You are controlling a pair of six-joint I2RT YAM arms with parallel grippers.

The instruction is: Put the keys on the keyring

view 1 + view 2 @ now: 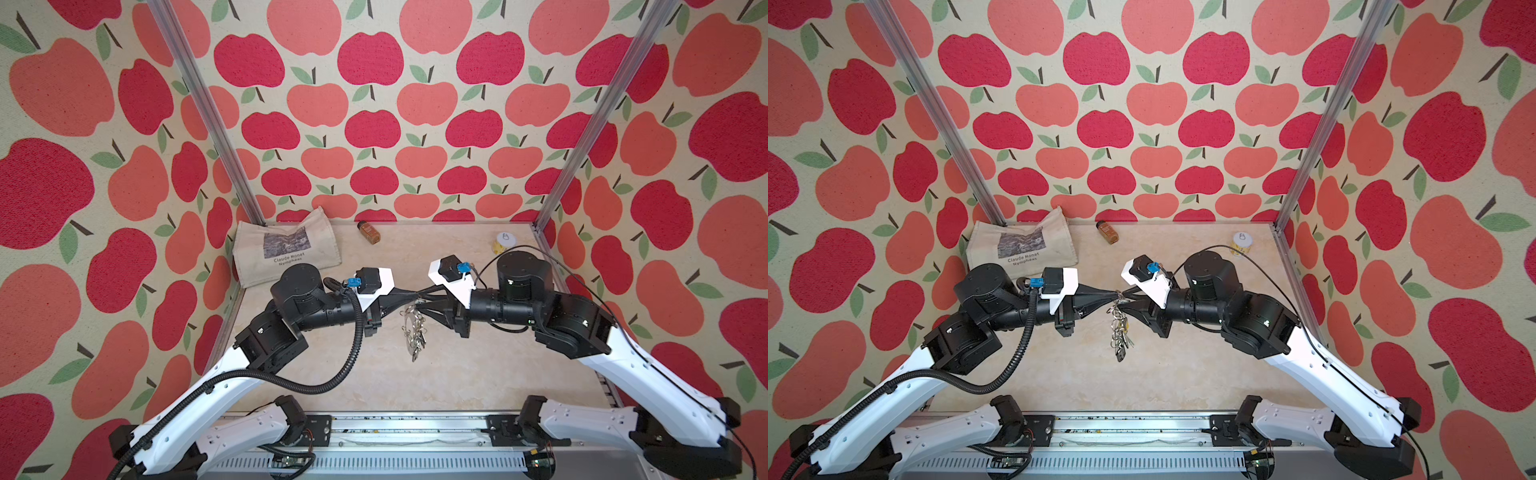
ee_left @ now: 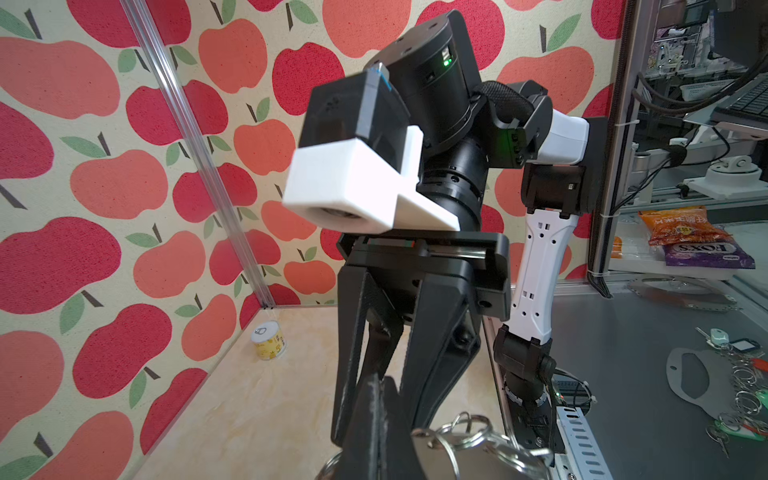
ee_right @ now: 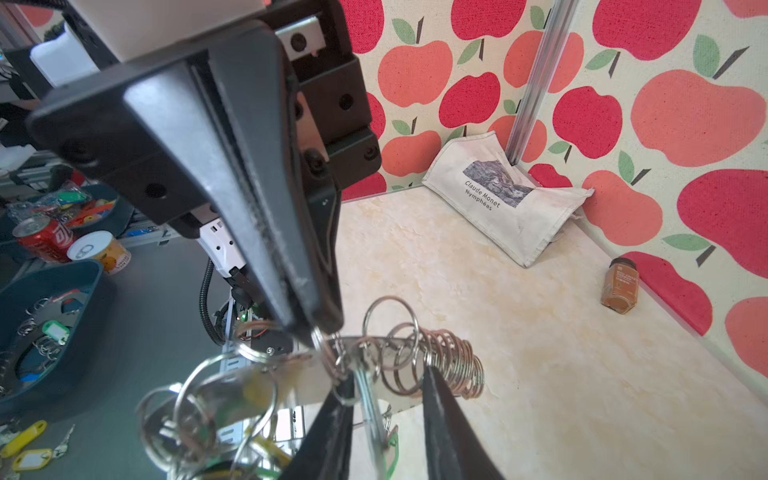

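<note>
Hanging in the air above the worktop [image 1: 478, 374], the keyring [image 1: 411, 328] is a flat grey plate with lots of little silver rings [image 3: 453, 361] along one edge. It is well apart from the cloth bag [image 1: 286, 249] and nearer the front of the worktop than the bag is.

Both claws meet at the top of the plate. The left claw [image 3: 314, 327] is pinched tight on the top edge, and the plate dangles from it. The right claw [image 3: 386, 380] reaches in from the side away from the bag. Its two fingers [image 3: 332, 436] stand a little apart, and some of the silver rings sit in the gap. One fingertip touches a ring, but I cannot tell if this claw grips anything.

A bunch [image 1: 1120, 340] of rings and tags hangs under the plate. Green and yellow bits show in it, all blurry. In both top views a pale piece [image 1: 415, 353] hangs at the bottom of the bunch. It is too small to tell if it is the keys with the pale tag.

A brown jar [image 1: 369, 232] lies near the bag. A little can [image 1: 505, 242] stands well apart from the bag, farther off than the jar.
</note>
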